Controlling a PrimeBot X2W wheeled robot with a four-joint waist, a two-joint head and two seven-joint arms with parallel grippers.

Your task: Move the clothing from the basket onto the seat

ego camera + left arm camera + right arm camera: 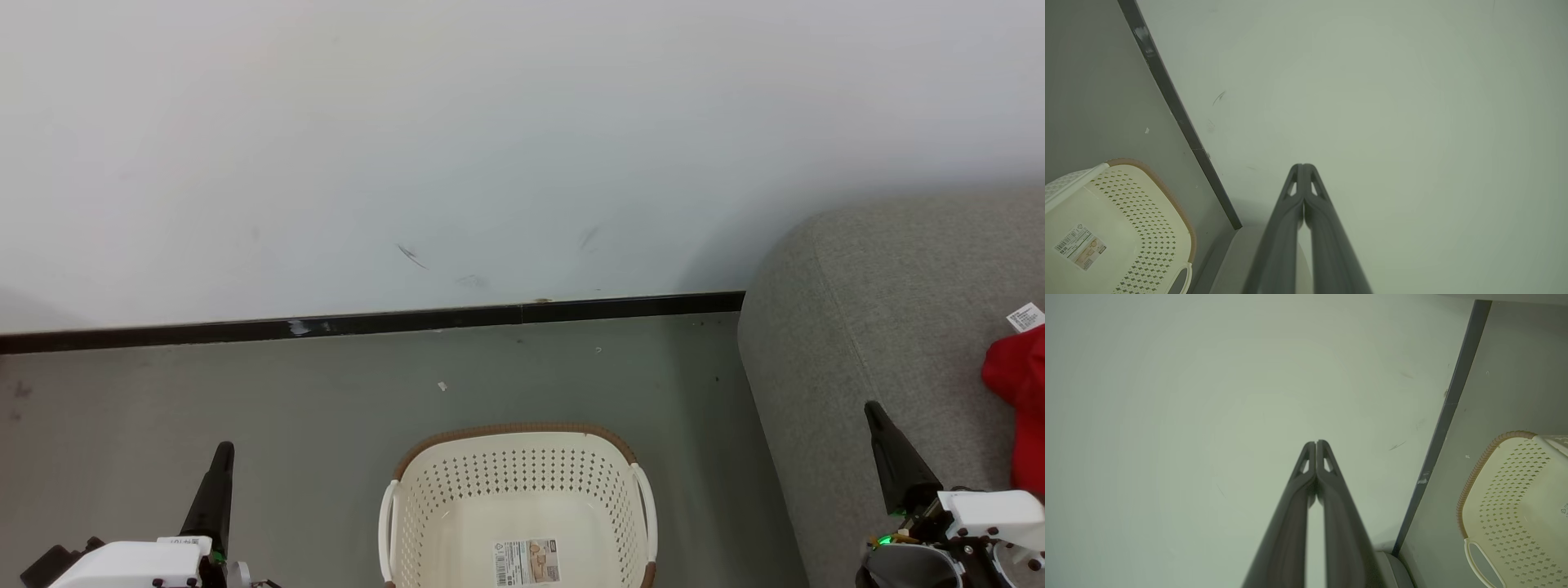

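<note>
Nearest to me, the left tool (223, 454) is sitting low at the near left. Its two dark fingers are pressing together, pointing toward the far wall (490, 122) and holding nothing. The right tool (875, 415) is mirroring that pose at the near right, fingers likewise closed and empty, showing against the near edge of the seat (857, 327). Between them the basket (514, 429) is standing on the floor (326, 392), showing me a bare cream bottom and its label (526, 562) (its nearest part is cut off, so I can't vouch for it). Further right, the clothing (1016, 384) is lying on the seat. I'm judging the transfer to be finishing; the next move is calling only for checking the basket's near end.
</note>
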